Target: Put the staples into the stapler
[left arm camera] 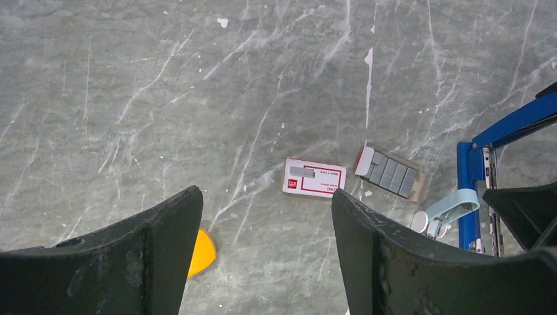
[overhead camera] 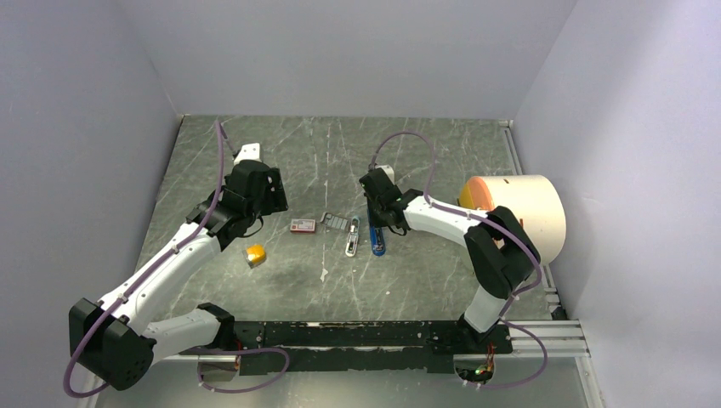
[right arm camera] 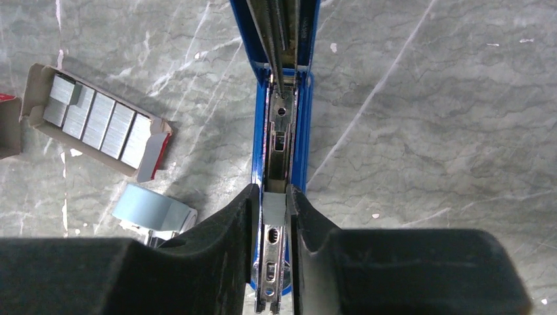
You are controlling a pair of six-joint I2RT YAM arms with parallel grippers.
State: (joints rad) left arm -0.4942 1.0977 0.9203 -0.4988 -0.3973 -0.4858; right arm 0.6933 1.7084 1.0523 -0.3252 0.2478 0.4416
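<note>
The right gripper [right arm camera: 274,197] was pinched almost shut on the staples [right arm camera: 274,210], holding them on the rail of the open stapler [right arm camera: 303,144], mid-table, right of the tray [right arm camera: 98,121]. The left gripper [left arm camera: 264,197] hung wide open, empty.

The desk [overhead camera: 408,280] has a smooth, grey, marble-patterned top with white veins and a soft sheen. The stapler [right arm camera: 259,131] has a glossy blue shell around a bright metal rail [right arm camera: 279,141]. The staples [right arm camera: 98,121] are silvery metal with a fine ribbed shine, lying in a dull cardboard tray [right arm camera: 33,79]. The box [left arm camera: 314,178] is smooth printed card. The left end effector [left arm camera: 266,210] and right end effector [right arm camera: 274,203] have matt black, slightly grainy plastic fingers.
</note>
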